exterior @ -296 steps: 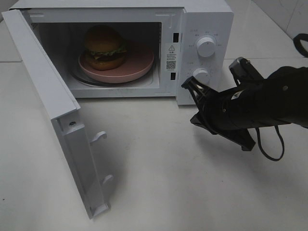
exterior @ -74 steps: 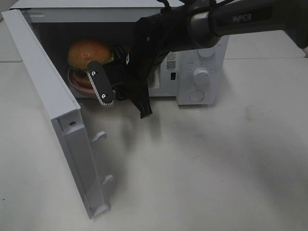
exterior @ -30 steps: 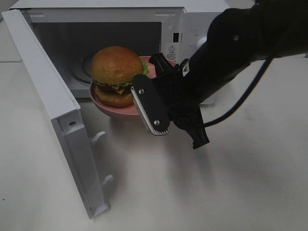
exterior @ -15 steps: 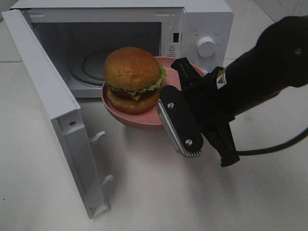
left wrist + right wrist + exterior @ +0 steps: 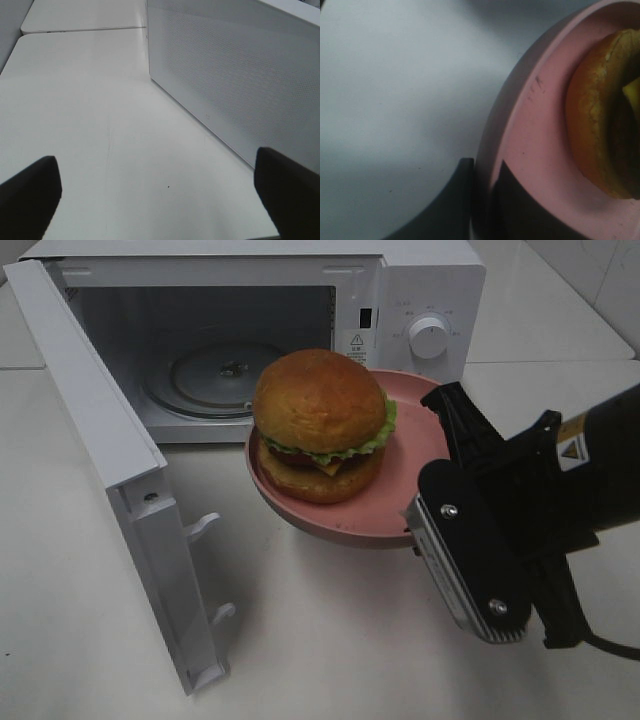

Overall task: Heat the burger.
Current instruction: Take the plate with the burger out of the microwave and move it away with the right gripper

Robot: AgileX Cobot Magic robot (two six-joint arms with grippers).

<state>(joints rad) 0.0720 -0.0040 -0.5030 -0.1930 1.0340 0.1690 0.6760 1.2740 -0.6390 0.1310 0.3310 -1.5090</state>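
At the far left of the high view, the white microwave's hinged door (image 5: pixel 110 480) stands swung wide open, its latch hooks facing the table. Behind it the white box-shaped microwave oven (image 5: pixel 400 280) shows an empty cavity with the round glass turntable (image 5: pixel 215 378) bare. The left gripper (image 5: pixel 160 195) cannot be seen in the high view; its wrist camera shows its dark fingers spread wide apart over the white tabletop (image 5: pixel 330 640), beside the microwave's perforated side wall, holding nothing.

In front of the oven's opening, the tall double-stacked burger with its glossy golden-brown bun (image 5: pixel 320 425) sits on a round pink plate (image 5: pixel 415 445) held in the air above the table, clear of the cavity. To the right, the right gripper (image 5: pixel 440 510) is pinching the plate's near rim, one finger above and one below, as the right wrist view confirms.

The risk lies in that single-edge grip. The plate hangs out sideways from the pinch with the heavy burger well away from it, so the plate could probably sag or pivot in the fingers. A tilt or a quick swing might slide the tall burger off or topple its stack.
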